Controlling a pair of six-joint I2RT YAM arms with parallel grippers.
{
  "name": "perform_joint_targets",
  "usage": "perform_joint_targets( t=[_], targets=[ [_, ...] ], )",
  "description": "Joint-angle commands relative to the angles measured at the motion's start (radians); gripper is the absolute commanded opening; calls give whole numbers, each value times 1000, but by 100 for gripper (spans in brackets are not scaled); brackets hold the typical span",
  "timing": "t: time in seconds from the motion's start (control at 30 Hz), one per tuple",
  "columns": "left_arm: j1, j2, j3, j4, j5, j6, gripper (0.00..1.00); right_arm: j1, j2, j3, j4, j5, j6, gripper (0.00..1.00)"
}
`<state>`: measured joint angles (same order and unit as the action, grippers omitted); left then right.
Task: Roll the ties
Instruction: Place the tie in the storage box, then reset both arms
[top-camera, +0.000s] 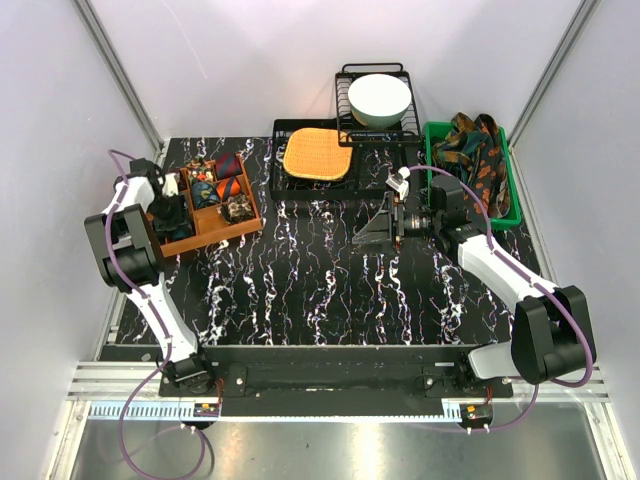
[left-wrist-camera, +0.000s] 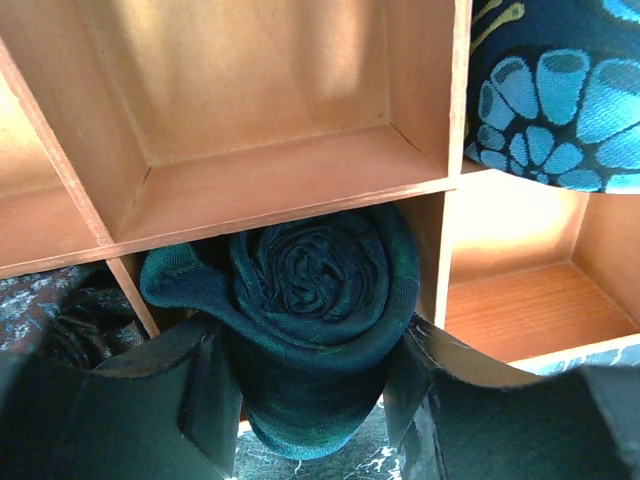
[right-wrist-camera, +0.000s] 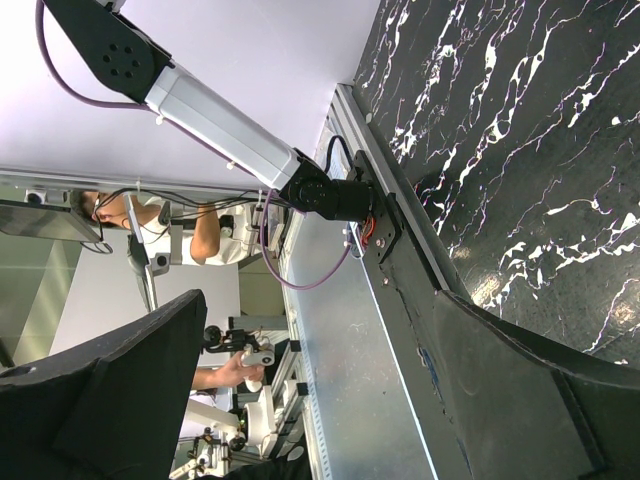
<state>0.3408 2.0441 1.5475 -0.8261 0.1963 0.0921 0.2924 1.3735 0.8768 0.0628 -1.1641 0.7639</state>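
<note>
A rolled dark teal tie (left-wrist-camera: 312, 300) sits between the fingers of my left gripper (left-wrist-camera: 310, 400), which is shut on it. It hangs at the mouth of a compartment of the wooden box (left-wrist-camera: 270, 190). In the top view the left gripper (top-camera: 172, 216) hangs over the box's (top-camera: 216, 238) left side and hides that roll. Other rolled ties (top-camera: 229, 167) fill the far compartments, and a blue-patterned one (left-wrist-camera: 560, 100) shows at the upper right of the left wrist view. Loose patterned ties (top-camera: 470, 150) lie in the green bin (top-camera: 513, 205). My right gripper (top-camera: 375, 228) is open and holds nothing.
An orange woven mat (top-camera: 317, 152) lies on a black tray behind the table's middle. A white bowl (top-camera: 379, 98) sits on a wire rack at the back. The right wrist view shows the table's front rail (right-wrist-camera: 400, 260) between the right gripper's (right-wrist-camera: 320, 400) fingers.
</note>
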Motion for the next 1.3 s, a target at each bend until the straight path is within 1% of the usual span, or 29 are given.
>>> perform_joint_targets(
  t=[0.0,0.13,0.17,0.27,0.53,0.67,0.7,0.73,0.83,1.03,1.27],
  targets=[
    [-8,-16,-24,31,-47,-14,47,-7,-17,19,5,-19,-18,100],
    [-11,-38,-18,31,-60,-15,59,-7,-21,19,3,-19,-20,100],
    [-14,-50,-17,31,-60,-15,64,-7,-19,21,3,-19,-20,100],
    [-22,-73,-13,24,-66,-9,71,-7,-17,17,3,-17,-20,99],
    [-29,-113,-6,18,-70,-15,72,-7,-21,21,3,-20,-20,100],
    [-31,-125,-3,8,-81,-11,77,-7,-22,19,3,-17,-20,100],
    [-31,-130,-3,8,-81,-8,79,-7,-24,21,3,-17,-21,100],
    [-33,-133,-3,8,-84,-8,83,-7,-22,21,3,-19,-18,100],
    [-34,-140,-1,7,-89,-11,87,-7,-27,19,3,-16,-18,100],
    [-39,-170,-1,10,-104,-9,91,-7,-31,19,3,-22,-20,100],
    [-63,-265,-3,22,-139,-6,97,-7,-37,24,0,-20,-18,100]
  ],
)
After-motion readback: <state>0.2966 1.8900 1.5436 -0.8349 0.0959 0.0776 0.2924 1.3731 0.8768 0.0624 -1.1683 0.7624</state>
